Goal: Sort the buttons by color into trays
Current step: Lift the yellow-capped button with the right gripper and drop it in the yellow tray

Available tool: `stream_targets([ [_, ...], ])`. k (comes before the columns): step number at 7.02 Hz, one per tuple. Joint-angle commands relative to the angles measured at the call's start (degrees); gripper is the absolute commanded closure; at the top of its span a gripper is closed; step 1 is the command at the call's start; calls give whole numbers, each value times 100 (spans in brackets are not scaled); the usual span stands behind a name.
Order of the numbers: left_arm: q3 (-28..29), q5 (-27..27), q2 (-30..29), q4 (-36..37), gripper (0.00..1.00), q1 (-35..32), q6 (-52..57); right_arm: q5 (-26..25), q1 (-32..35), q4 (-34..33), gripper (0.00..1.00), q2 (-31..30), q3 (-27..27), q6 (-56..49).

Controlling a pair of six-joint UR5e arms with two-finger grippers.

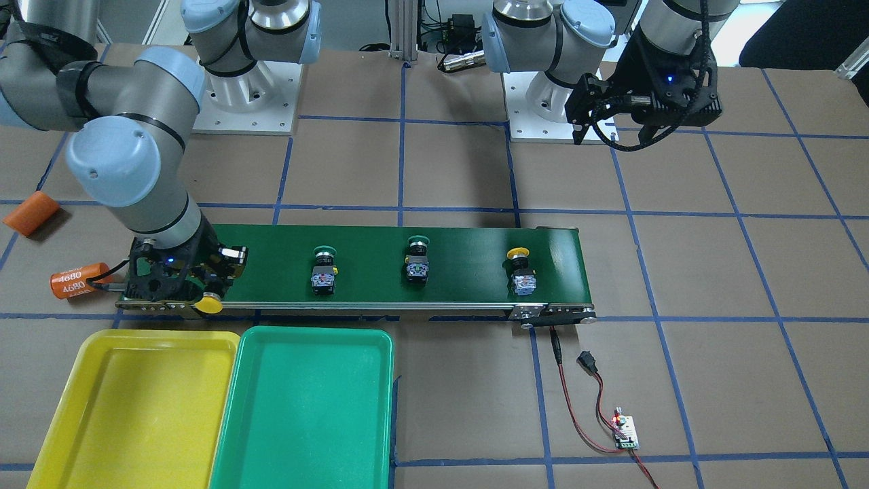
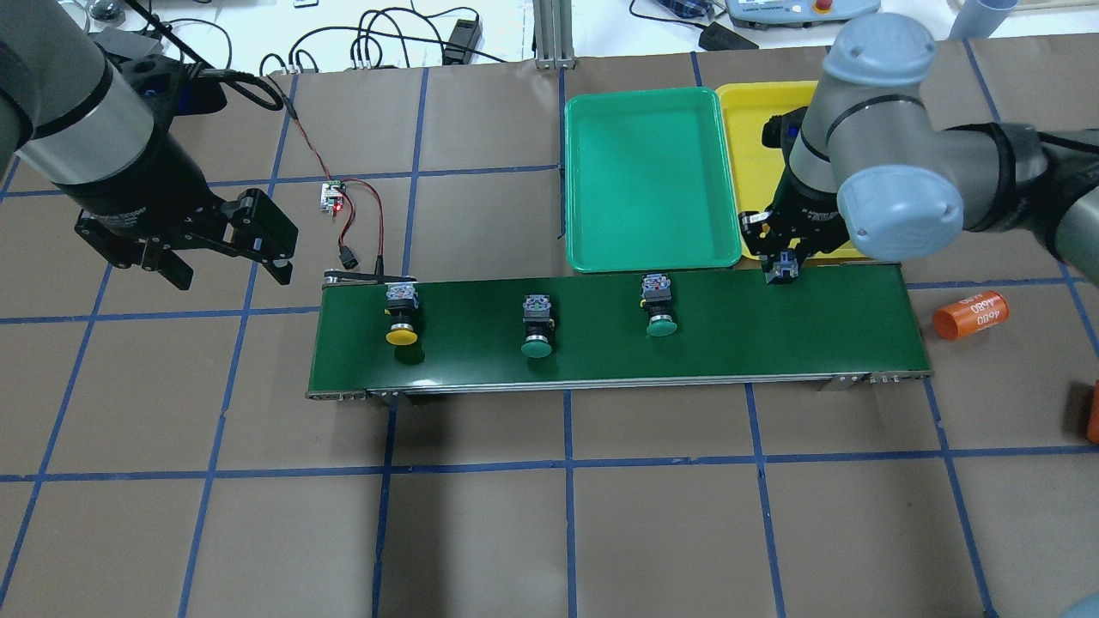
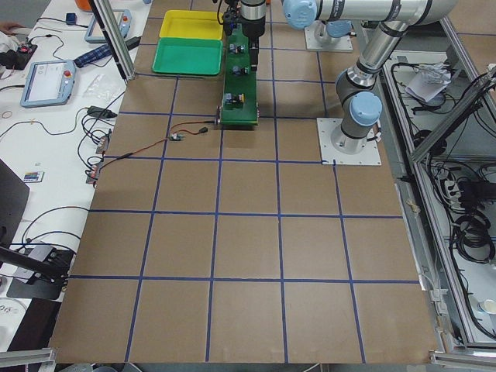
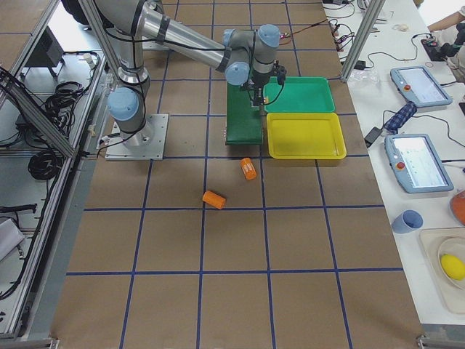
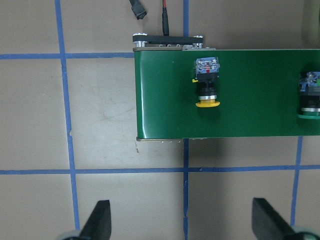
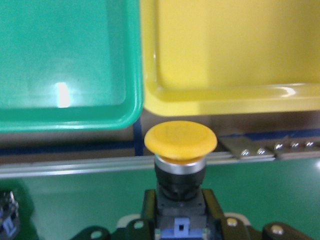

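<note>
My right gripper (image 1: 207,285) is shut on a yellow-capped button (image 1: 209,303) at the end of the dark-green belt (image 1: 461,258) nearest the trays. In the right wrist view this button (image 6: 181,140) points at the yellow tray (image 6: 225,60), near its left corner. Both trays, yellow (image 1: 136,407) and green (image 1: 305,407), are bare inside. Three buttons lie on the belt: two green (image 2: 536,326) (image 2: 658,305) and one yellow (image 2: 402,318). My left gripper (image 2: 225,266) is open and empty, off the belt's other end.
Two orange cylinders (image 2: 970,314) (image 2: 1090,412) lie on the table past the belt's end by my right arm. A small circuit board (image 2: 330,197) with red and black wires runs to the belt's other end. Blue tape lines grid the brown table.
</note>
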Motion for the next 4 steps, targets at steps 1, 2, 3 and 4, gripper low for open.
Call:
stream_targets([
  [1,-196,39,44,14,0,-127,19,9,-638,130,100,937,-1108,-389],
  [2,-161,39,-7,40,0,-241,2,18,-955,138,100,1282,-1460,-697],
  [3,-144,39,-86,301,0,-259,2,27,-1115,8,100,1555,-1724,-1144],
  [4,-170,39,-122,426,0,-268,-15,27,-1125,-176,100,1975,-2093,-1340],
])
